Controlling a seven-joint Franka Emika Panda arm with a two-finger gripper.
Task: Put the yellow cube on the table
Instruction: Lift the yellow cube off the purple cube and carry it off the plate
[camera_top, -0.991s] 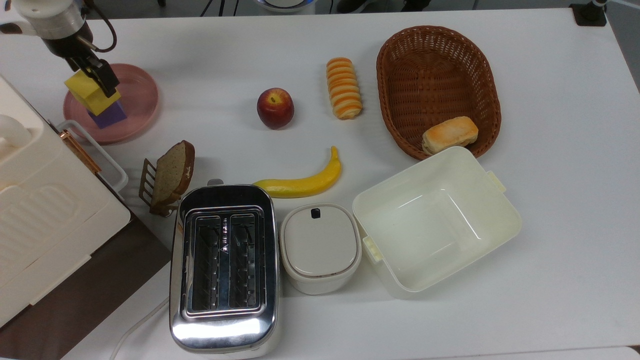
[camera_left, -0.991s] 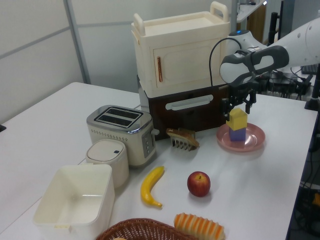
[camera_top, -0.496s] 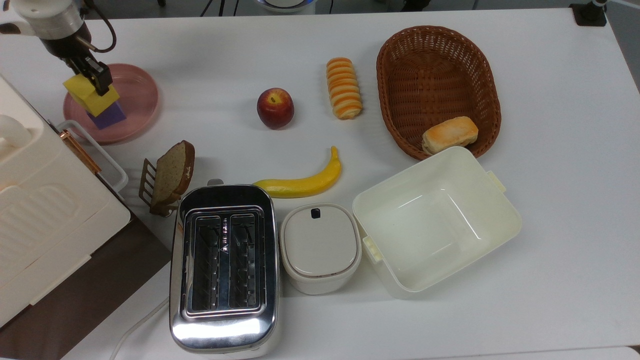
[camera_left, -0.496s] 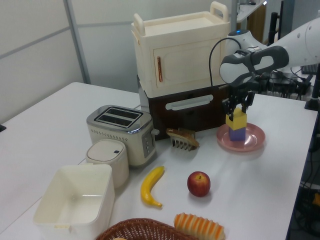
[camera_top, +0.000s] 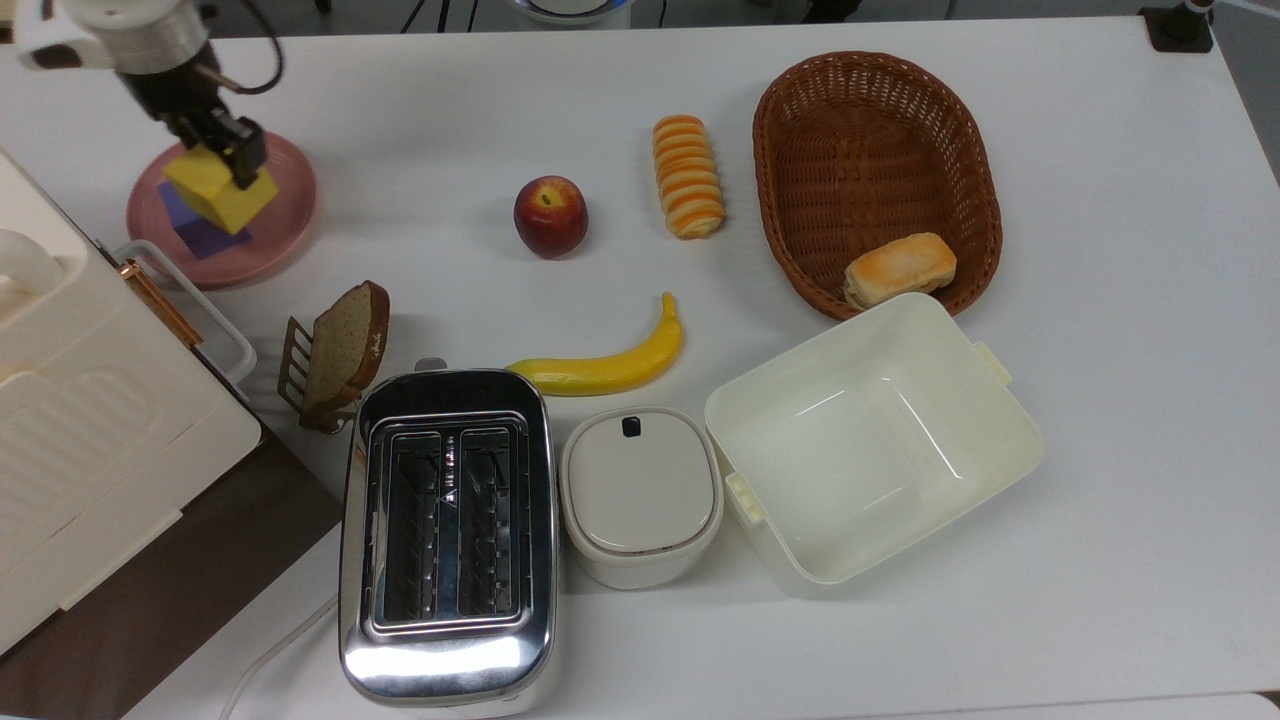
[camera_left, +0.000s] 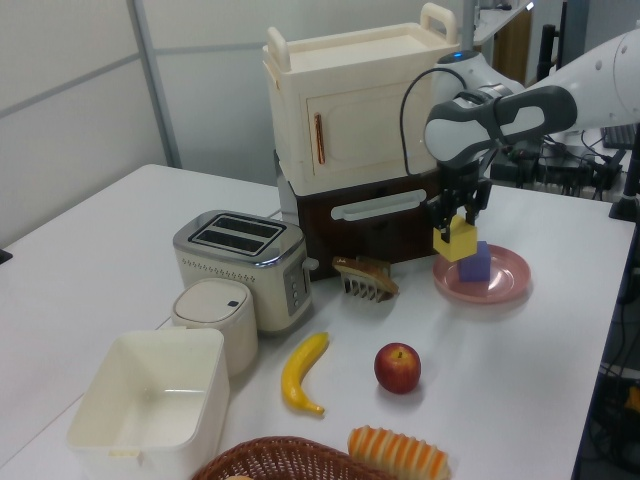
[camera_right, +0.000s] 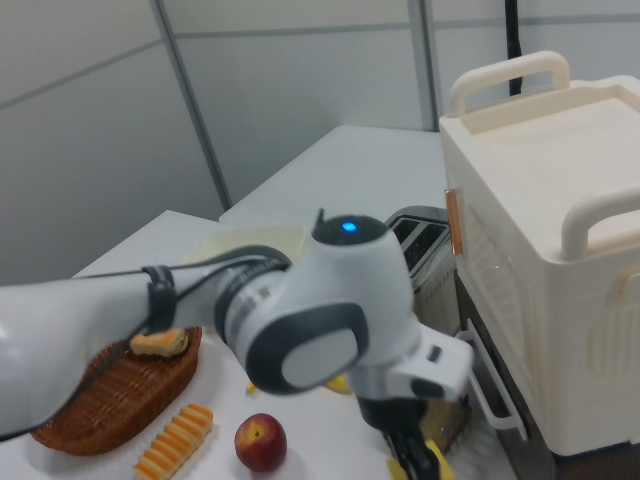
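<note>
Gripper (camera_top: 232, 160) clamped on yellow cube (camera_top: 218, 192) — lifted above pink plate (camera_top: 290, 200), white table (camera_top: 1100, 400), grey panelled walls

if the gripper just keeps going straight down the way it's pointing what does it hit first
The gripper points down, holding the yellow cube. Straight below looks like the pink plate, close beside the purple cube; depth is unclear, so the held cube might clip that first.
</note>
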